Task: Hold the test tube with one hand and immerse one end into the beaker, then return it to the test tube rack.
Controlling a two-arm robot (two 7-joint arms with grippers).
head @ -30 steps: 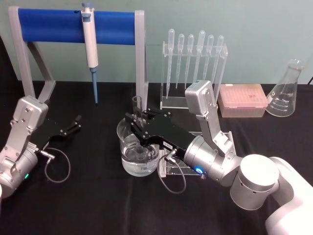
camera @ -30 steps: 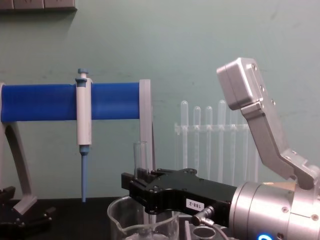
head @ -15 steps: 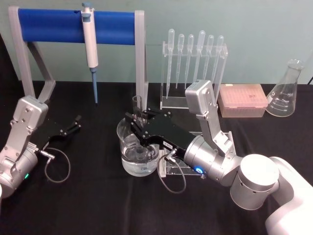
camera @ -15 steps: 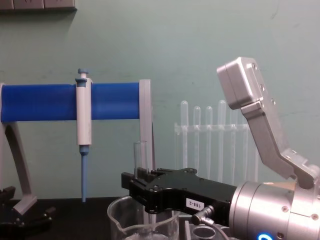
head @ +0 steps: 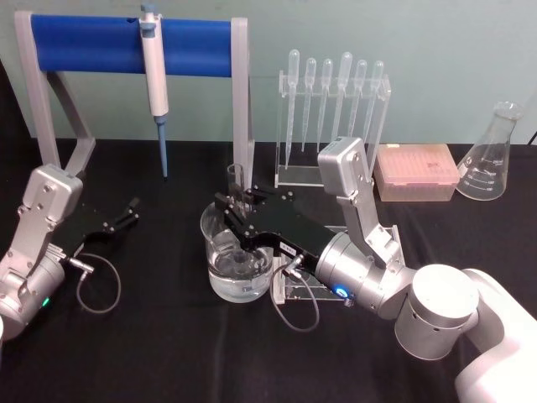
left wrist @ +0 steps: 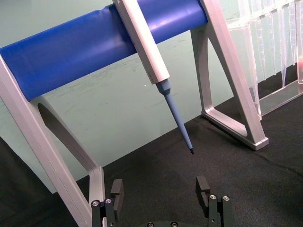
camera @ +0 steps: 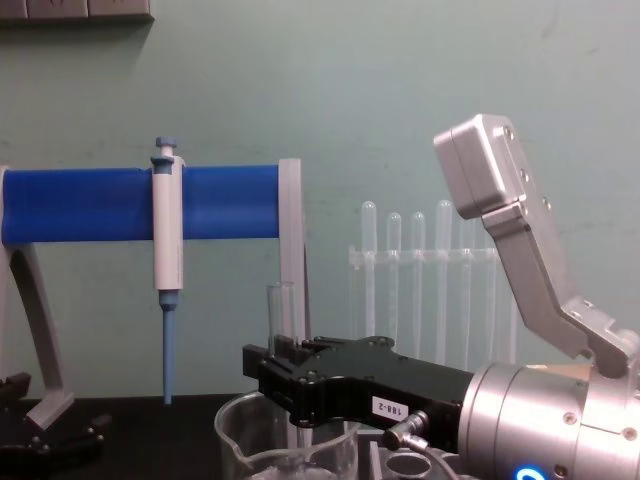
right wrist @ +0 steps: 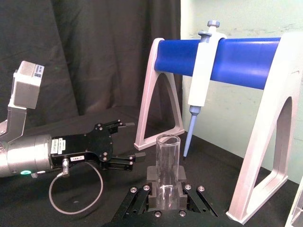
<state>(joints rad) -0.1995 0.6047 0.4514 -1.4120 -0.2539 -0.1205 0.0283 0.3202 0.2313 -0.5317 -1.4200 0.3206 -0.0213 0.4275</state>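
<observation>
right gripper (head: 235, 217) — fingers clenched on the test tube (head: 237, 178) | tube upright, low end down in the beaker (head: 215, 252) | dip looks done — rack (head: 289, 292) trip left | left gripper (head: 126, 215) parked, fingers apart

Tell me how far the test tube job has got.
Done: the right pincer is shut on the test tube. In hand: it holds the tube upright, lower end down inside the beaker. To do: putting it back in the rack. The left pincer lies idle, open.
</observation>
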